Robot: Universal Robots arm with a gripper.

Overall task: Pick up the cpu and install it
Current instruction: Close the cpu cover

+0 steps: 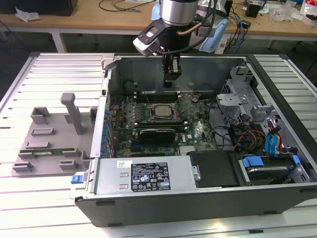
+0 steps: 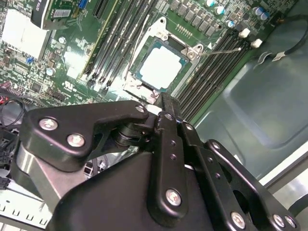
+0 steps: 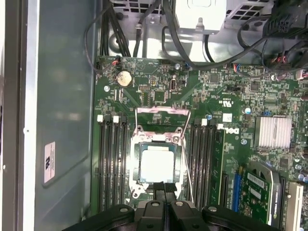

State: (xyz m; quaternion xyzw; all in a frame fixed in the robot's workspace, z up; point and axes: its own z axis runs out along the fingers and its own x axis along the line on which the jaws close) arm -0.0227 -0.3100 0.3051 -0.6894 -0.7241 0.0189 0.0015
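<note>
A: Counting in the exterior view, what do you get?
B: One open computer case [image 1: 148, 179] on the table [image 1: 34, 203], one cpu [image 1: 159, 111] lying in the motherboard [image 1: 200, 133] socket, and one pincer [image 1: 171, 82] hanging above it with clear air between.
A: Second wrist view?
B: Pincer [image 2: 162, 103] pressed together, holding nothing; cpu [image 2: 161, 67] just beyond its tips.
A: First wrist view?
B: One cpu [image 3: 158, 164], two banks of memory slots [image 3: 113, 159] flanking it, pincer [image 3: 161, 186] over its near edge

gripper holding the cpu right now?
No, the cpu lies flat in the motherboard socket, and the gripper is shut on nothing.
</note>
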